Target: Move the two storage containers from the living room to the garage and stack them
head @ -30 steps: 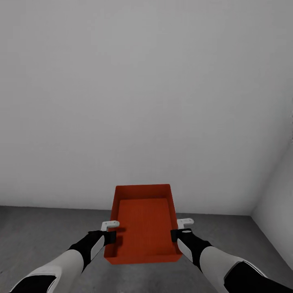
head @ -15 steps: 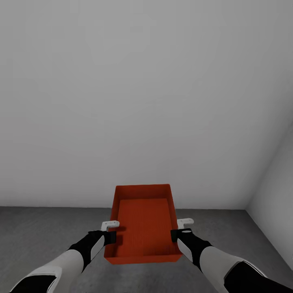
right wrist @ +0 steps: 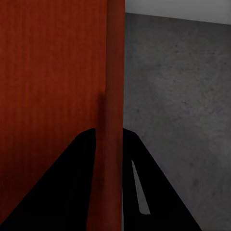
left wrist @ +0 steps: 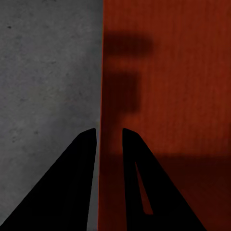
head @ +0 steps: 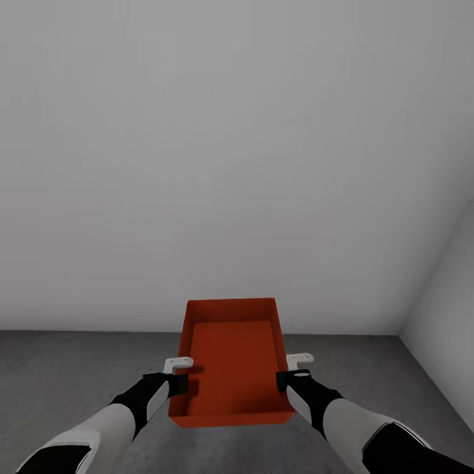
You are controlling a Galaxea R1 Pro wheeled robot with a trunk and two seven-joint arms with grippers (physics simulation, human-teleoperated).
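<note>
One orange-red storage container [head: 232,368] is held level in front of me, above the dark grey concrete floor [head: 66,375] of the garage. My left gripper [head: 180,383] is shut on its left wall, and the left wrist view shows the thin container wall [left wrist: 102,96] pinched between the black fingers [left wrist: 77,183]. On the opposite side my right gripper [head: 284,379] is shut on the right wall; the right wrist view has that container wall [right wrist: 114,96] between its fingers [right wrist: 144,187]. The bin is empty inside.
A plain grey-white wall [head: 230,164] stands straight ahead, close. It meets a second wall [head: 447,309] in a corner at the right. Bare concrete floor [right wrist: 183,96] lies under and beside the bin.
The view has turned slightly, so the corner at the right sits a little further left. Both grippers and the bin keep the same hold and place.
</note>
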